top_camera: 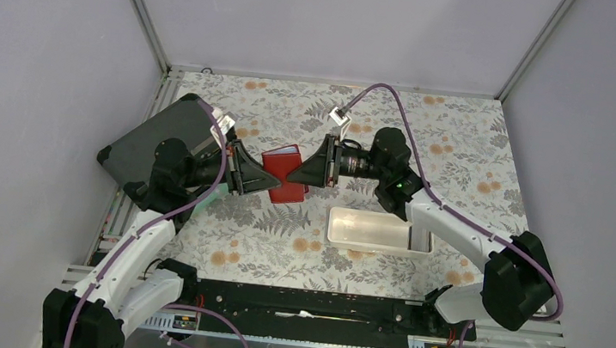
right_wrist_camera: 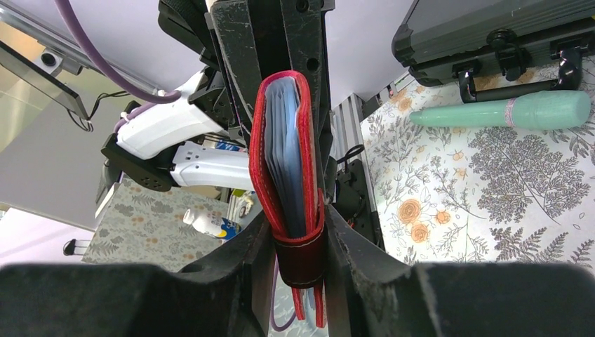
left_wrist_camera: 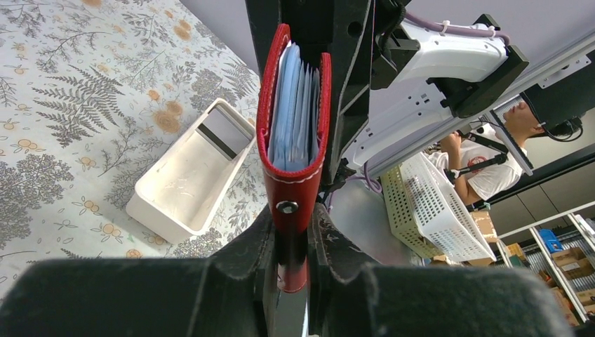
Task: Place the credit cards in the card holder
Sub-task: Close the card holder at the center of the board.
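Note:
The red card holder hangs above the table's middle, held from both sides. My left gripper is shut on its flap end; the left wrist view shows the red wallet edge-on with its metal snap between my jaws. My right gripper is shut on the opposite end, over the red strap. Several light blue plastic card sleeves sit inside the wallet, also seen in the right wrist view. No yellow-brown card shows.
A long white tray lies right of centre, also in the left wrist view. A dark grey hard case sits at the far left. A mint green pen-like tube lies beside the case.

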Motion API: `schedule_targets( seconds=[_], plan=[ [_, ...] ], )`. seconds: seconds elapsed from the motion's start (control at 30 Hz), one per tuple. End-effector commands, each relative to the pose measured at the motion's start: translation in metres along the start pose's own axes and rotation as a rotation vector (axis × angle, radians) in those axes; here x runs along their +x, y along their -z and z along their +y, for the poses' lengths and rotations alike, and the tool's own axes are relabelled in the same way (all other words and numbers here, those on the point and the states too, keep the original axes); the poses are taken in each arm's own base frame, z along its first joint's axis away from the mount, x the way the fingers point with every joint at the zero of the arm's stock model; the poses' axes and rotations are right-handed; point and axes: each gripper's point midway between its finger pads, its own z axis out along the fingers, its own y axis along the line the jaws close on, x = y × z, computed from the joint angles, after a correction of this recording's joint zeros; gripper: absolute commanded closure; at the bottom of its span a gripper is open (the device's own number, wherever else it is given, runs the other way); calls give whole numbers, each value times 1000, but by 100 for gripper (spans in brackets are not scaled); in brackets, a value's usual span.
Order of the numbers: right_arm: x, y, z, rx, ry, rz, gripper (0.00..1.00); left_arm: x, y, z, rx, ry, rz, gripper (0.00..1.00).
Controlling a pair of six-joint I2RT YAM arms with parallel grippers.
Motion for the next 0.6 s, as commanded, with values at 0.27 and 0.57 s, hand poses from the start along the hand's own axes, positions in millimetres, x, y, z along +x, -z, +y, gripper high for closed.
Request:
schedule_targets(
  seconds=[0.27, 0.57],
  plan=[
    [11, -29, 29, -107, 26, 51, 69, -22, -7, -5, -1, -92, -74, 100],
    [13, -33, 27, -101, 25, 55, 63, -22, -7, -6, 0, -92, -75, 100]
  ],
)
